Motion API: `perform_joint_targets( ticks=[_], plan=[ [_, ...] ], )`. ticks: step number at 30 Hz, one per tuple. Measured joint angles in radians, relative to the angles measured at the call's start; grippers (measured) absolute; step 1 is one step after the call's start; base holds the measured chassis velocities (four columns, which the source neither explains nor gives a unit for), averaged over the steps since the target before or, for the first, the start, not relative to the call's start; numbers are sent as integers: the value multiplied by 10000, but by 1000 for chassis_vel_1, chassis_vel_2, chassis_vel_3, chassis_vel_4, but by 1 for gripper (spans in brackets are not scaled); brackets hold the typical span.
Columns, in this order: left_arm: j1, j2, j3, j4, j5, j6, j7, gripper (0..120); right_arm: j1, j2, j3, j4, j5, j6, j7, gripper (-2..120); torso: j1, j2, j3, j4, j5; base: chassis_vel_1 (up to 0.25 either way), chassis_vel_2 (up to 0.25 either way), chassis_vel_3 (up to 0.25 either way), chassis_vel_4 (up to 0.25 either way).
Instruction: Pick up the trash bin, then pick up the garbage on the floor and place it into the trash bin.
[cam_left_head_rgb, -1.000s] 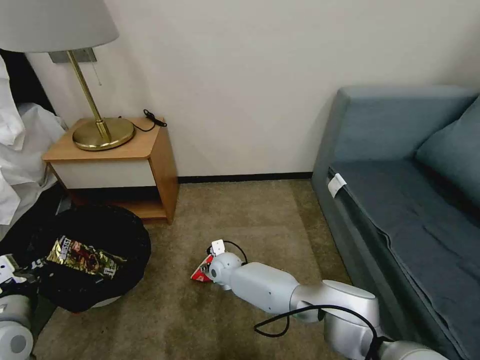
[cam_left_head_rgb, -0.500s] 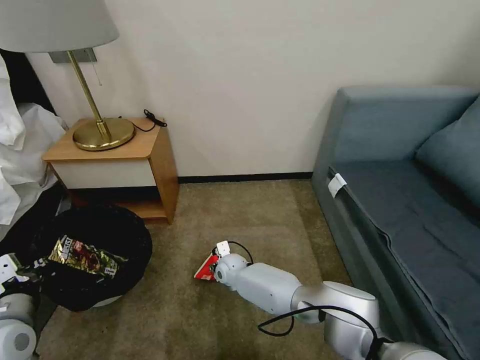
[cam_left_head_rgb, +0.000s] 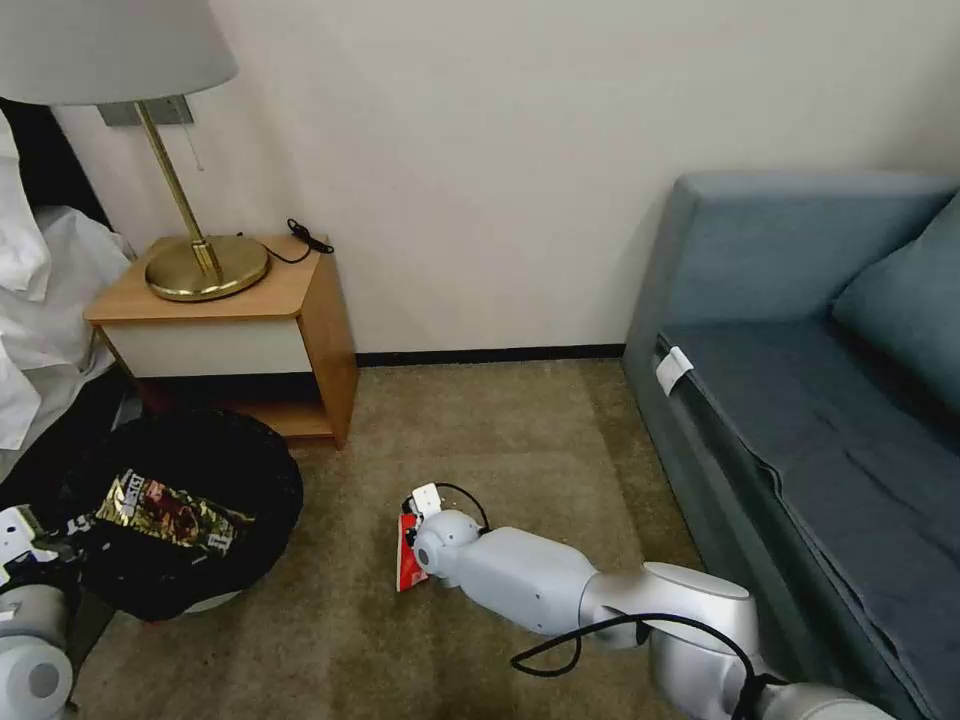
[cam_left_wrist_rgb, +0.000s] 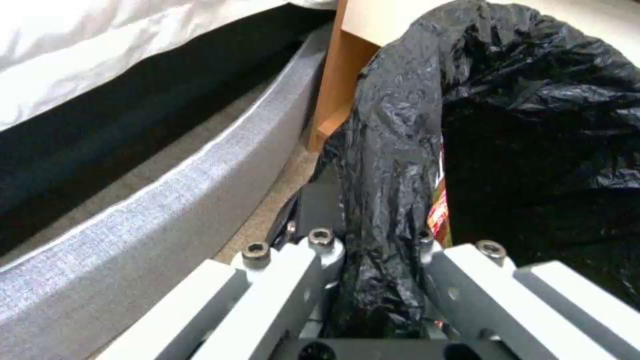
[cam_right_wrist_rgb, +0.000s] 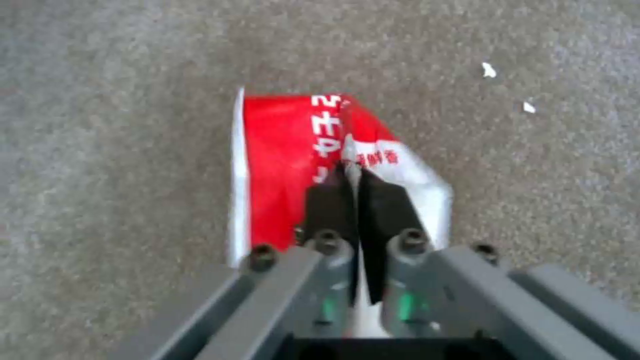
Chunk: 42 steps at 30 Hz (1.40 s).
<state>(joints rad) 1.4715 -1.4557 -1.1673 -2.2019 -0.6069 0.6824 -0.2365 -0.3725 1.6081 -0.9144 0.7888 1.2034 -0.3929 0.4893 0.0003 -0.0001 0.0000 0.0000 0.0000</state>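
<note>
In the head view, the right gripper (cam_left_head_rgb: 412, 530) is low over the carpet (cam_left_head_rgb: 480, 440), pinching the red-and-white packet (cam_left_head_rgb: 406, 566) between the bin and the sofa (cam_left_head_rgb: 800, 400). The bin (cam_left_head_rgb: 185, 500) sits near the nightstand (cam_left_head_rgb: 240, 330), with a gold-brown wrapper (cam_left_head_rgb: 165, 512) lying in its black liner. In the left wrist view, the left gripper (cam_left_wrist_rgb: 373, 260) is clamped on the bin's bag-covered rim (cam_left_wrist_rgb: 393, 150). In the right wrist view, both fingers (cam_right_wrist_rgb: 327, 200) are closed on a fold of the packet (cam_right_wrist_rgb: 280, 165); it looks light, thin and floppy, so an edge pinch should suit it.
</note>
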Motion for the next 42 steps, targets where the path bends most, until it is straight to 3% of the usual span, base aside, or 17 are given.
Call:
perform_joint_targets(
  ticks=[15, 21, 24, 26, 28, 36, 41, 42],
  plan=[
    [19, -2, -8, 41, -32, 1, 2, 4, -60, -287, -447, 441, -224, -34, 16, 0, 0, 0, 0, 1, 0, 0, 0, 0, 0],
    [-32, -7, 121, 222, 21, 1, 4, 4, 483, -1494, -617, 2007, -17, -171, 305, 0, 0, 0, 0, -1, 1, 0, 0, 0, 0],
    [-36, -7, 131, 229, 26, 1, 3, 4, 530, -1580, -625, 2113, -9, -172, 324, 0, 0, 0, 0, -2, 0, 0, 0, 0, 0],
    [-92, -5, 228, 249, 83, 1, 3, 4, 888, -2212, -576, 3022, 38, -176, 476, 0, 0, 0, 0, 0, 1, 0, 0, 0, 0],
    [-109, -6, 271, 249, 103, 2, 3, 4, 961, -2370, -488, 3280, 47, -175, 530, 0, 0, 0, 0, 0, 1, 0, 0, 0, 0],
    [-182, 8, 588, 326, 85, 89, 4, 4, 1102, -3050, 372, 4846, 5, -192, 894, 0, 0, 0, 0, 2, 2, 0, 0, 0, 0],
    [-210, 63, 820, 318, -113, 223, 0, 4, 1336, -3926, 1111, 6122, -199, -193, 930, 0, 0, 0, 0, 3, 3, 0, 0, 0, 0],
    [-248, 85, 921, 338, -175, 263, -1, 4, 1470, -4427, 1418, 6582, -293, -193, 880, 0, 0, 0, 0, 2, 2, 0, 0, 0, 0]
  ],
)
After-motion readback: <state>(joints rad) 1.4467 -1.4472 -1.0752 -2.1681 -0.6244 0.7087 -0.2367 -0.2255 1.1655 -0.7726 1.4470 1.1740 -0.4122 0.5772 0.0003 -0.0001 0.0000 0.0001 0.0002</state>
